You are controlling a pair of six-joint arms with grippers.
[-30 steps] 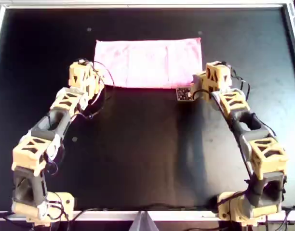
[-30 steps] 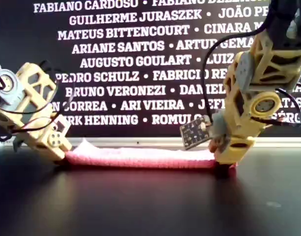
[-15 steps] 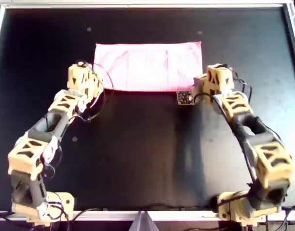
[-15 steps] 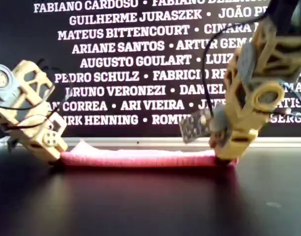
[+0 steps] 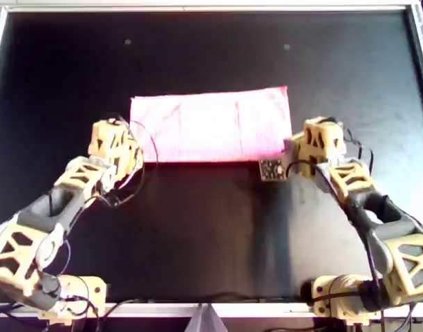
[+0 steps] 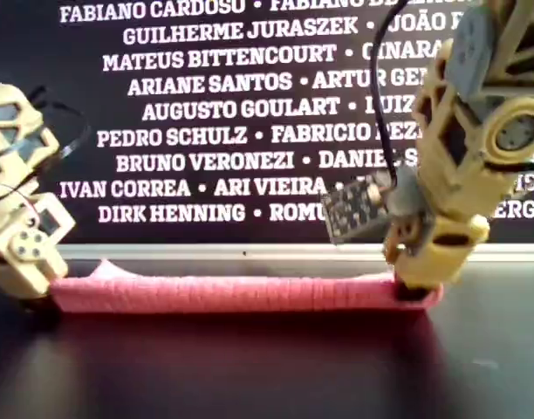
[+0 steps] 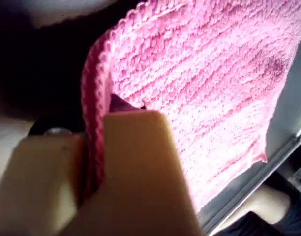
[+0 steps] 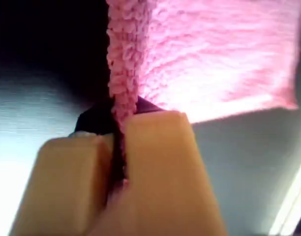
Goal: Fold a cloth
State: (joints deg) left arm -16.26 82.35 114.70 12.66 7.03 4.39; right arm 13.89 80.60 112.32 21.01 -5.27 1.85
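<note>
The pink cloth (image 5: 211, 124) lies on the black table as a wide folded band, and shows as a low strip in the exterior view (image 6: 232, 294). My first gripper (image 7: 94, 147) is shut on a folded corner of the cloth (image 7: 204, 88). My second gripper (image 8: 118, 132) is shut on a doubled edge of the cloth (image 8: 214, 54). In the overhead view one yellow gripper (image 5: 137, 156) is at the cloth's near left corner and another (image 5: 289, 148) at its near right corner. The wrist views do not show which arm is which.
The black table (image 5: 211, 228) has a metal frame (image 5: 211, 7) around it. A small circuit board (image 5: 271, 169) sticks out from the arm on the overhead view's right. A dark banner with white names (image 6: 206, 131) stands behind the table.
Both grippers have drawn back toward the near side of the table, and the cloth has slid with them, staying flat and folded.
</note>
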